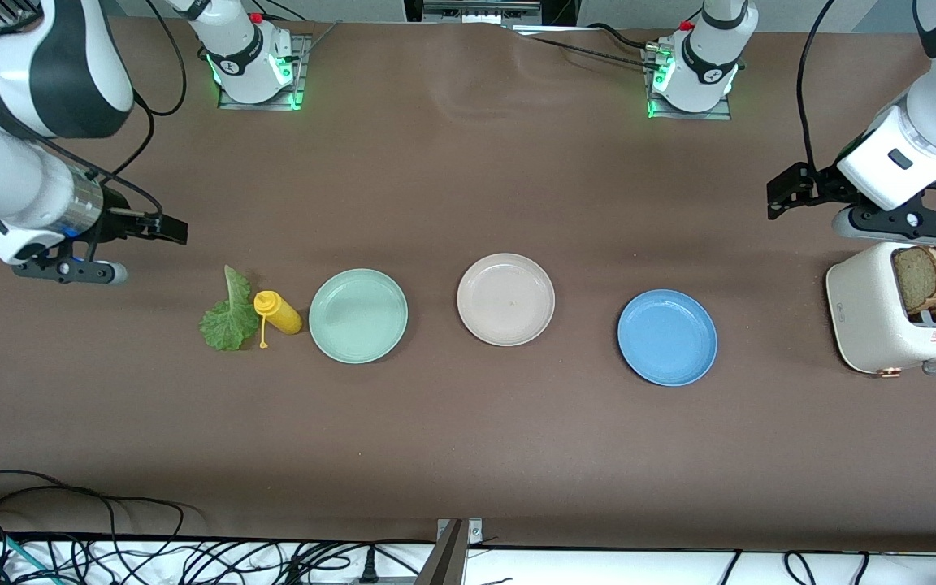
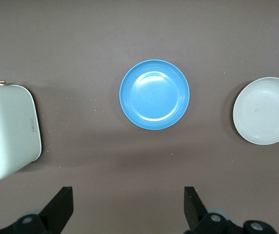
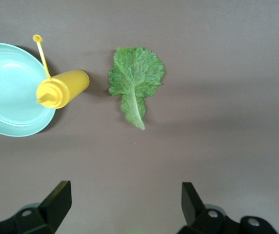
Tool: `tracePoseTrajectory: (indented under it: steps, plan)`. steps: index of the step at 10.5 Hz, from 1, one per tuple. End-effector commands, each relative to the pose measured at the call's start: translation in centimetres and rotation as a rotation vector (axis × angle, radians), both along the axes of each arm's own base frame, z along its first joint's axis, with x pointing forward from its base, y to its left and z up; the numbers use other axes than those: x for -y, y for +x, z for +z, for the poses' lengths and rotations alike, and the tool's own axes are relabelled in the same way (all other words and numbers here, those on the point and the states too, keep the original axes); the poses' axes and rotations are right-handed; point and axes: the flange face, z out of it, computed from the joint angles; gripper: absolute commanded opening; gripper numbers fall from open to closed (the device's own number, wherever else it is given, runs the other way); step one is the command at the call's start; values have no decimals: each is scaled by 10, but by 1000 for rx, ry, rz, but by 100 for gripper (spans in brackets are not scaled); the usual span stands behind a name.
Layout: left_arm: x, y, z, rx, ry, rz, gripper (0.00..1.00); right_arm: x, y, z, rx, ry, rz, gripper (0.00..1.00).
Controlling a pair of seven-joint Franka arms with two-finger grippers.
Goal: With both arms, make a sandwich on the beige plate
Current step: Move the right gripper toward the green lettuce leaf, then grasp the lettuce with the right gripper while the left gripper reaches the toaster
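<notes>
Three plates in a row across the brown tabletop (image 1: 468, 455): mint-green plate (image 1: 358, 315) toward the right arm's end, beige plate (image 1: 505, 298) in the middle, blue plate (image 1: 667, 337) toward the left arm's end. Beige plate bare, nothing laid on it yet.

Two bread slices (image 1: 933, 279) standing upright in the cream toaster (image 1: 882, 321), at roughly 3 o'clock from the blue plate. Lettuce leaf (image 1: 228, 317) flat on the tabletop, yellow squeeze bottle (image 1: 279, 312) lying just beside it, between leaf and mint-green plate, at 9 o'clock from that plate.

Left pincer (image 1: 785, 193) raised over bare tabletop near the toaster, jaws spread wide, holding nothing. Right pincer (image 1: 167, 227) over bare tabletop at about 11 o'clock from the lettuce, jaws likewise wide, empty.

Step in hand, by judgement: very start, no ingredient lifted, both arms poised to reach.

Next move likely calls for left pincer descending onto the top edge of a slice, pinching across its thin faces, drawing straight up out of the slot; right pincer then onto the leaf
</notes>
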Motion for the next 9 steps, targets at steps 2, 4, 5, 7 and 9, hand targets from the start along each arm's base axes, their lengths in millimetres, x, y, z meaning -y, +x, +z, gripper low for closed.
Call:
tracePoseTrajectory:
  steps: [2,4,5,7,9]
  plan:
    - [-57,19,-18,-23,58,62,100,11,-3,-44,-7,22,11,100]
    - [-99,34,-45,-39,111,48,100,12,5,-79,-36,22,9,100]
    - [-135,42,-60,-27,93,28,100,12,8,-93,-47,23,10,100]
    - [-177,49,-85,-45,86,-2,100,13,11,-118,-76,22,8,100]
    - [-226,50,-119,-75,69,61,100,12,15,-143,-90,23,9,100]
